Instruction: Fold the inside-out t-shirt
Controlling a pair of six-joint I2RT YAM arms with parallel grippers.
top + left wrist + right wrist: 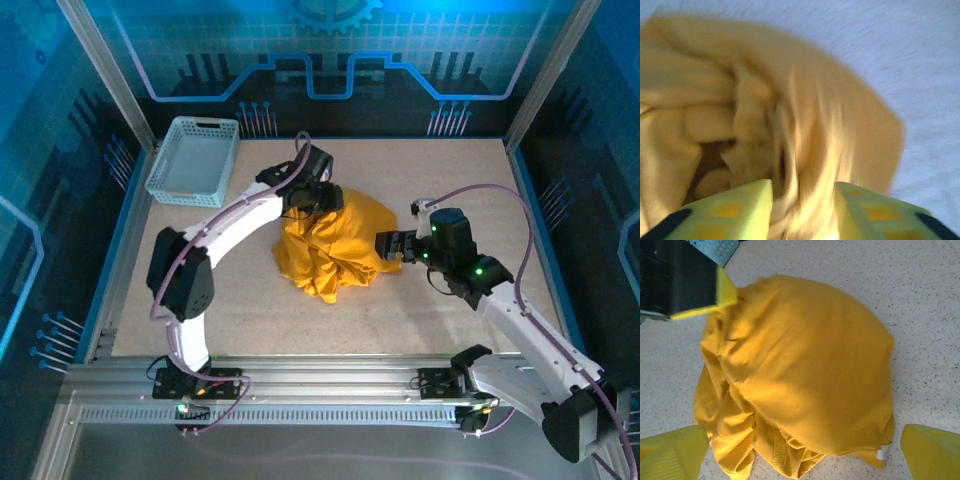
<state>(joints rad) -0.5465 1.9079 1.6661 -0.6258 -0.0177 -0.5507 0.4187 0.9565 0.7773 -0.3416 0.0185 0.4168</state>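
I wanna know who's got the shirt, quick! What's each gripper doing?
Left gripper: yellow t-shirt cloth between its jaws; grip cannot be told.
Right gripper: open, holding nothing.

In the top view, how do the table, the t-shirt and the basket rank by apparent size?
1. table
2. t-shirt
3. basket, only somewhat smaller than the t-shirt

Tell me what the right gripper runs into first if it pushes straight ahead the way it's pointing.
The crumpled t-shirt: the heap lies straight ahead of the right gripper, between its open jaws. Contact looks near, though depth is unclear.
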